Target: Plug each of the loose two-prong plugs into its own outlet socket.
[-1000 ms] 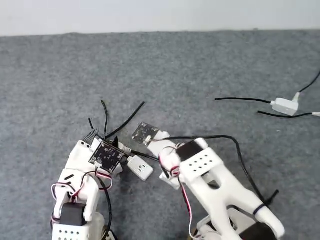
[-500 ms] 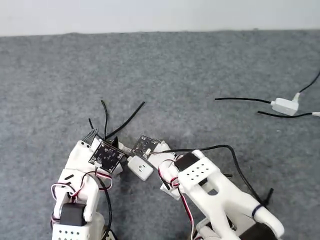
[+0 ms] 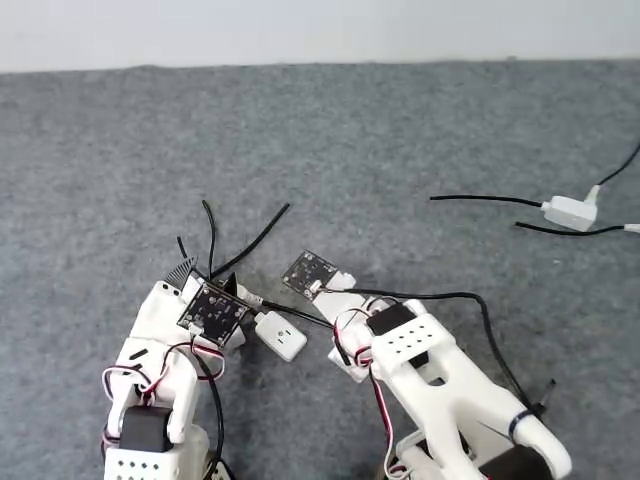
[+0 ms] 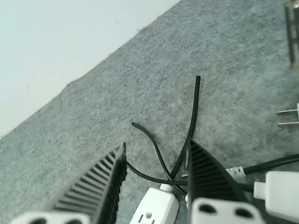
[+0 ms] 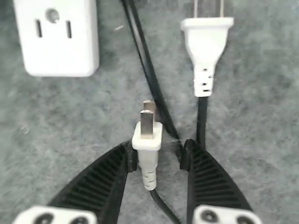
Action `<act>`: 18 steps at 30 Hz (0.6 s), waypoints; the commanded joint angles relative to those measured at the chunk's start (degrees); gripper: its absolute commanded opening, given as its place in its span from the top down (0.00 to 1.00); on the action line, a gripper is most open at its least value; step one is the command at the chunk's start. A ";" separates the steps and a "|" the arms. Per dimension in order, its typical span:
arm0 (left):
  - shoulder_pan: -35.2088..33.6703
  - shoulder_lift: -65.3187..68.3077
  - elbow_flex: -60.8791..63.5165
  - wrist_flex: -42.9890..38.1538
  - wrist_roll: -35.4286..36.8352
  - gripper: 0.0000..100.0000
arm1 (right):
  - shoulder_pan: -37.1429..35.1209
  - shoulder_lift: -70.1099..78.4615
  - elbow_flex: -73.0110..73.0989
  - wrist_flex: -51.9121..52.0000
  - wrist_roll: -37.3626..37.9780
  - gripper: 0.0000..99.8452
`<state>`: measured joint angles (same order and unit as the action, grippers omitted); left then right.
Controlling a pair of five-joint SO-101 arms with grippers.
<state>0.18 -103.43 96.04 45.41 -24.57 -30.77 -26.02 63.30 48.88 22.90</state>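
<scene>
Lowering before the grasp, I judge: my right end effector [image 5: 157, 147] is part open around a white plug [image 5: 146, 140], its prongs facing the socket [image 5: 58, 39] but offset sideways. Next I must close the right fingers on the plug. The right arm lies low over the table [image 3: 400, 150]; the left end effector [image 4: 158, 147] sits with fingers apart nearby.
</scene>
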 commanded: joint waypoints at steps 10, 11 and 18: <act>0.53 -0.26 -0.66 -1.85 0.88 0.80 | 0.75 7.96 -5.01 0.40 -0.88 0.84; 0.53 -0.26 -0.66 -1.85 0.88 0.80 | 0.75 9.27 -5.98 1.19 -0.70 0.84; 0.53 -0.26 -0.66 -1.85 0.88 0.80 | 0.57 13.67 -9.49 2.86 -0.62 1.00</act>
<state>0.18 -103.43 96.04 45.41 -24.57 -29.98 -13.45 54.95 50.73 22.81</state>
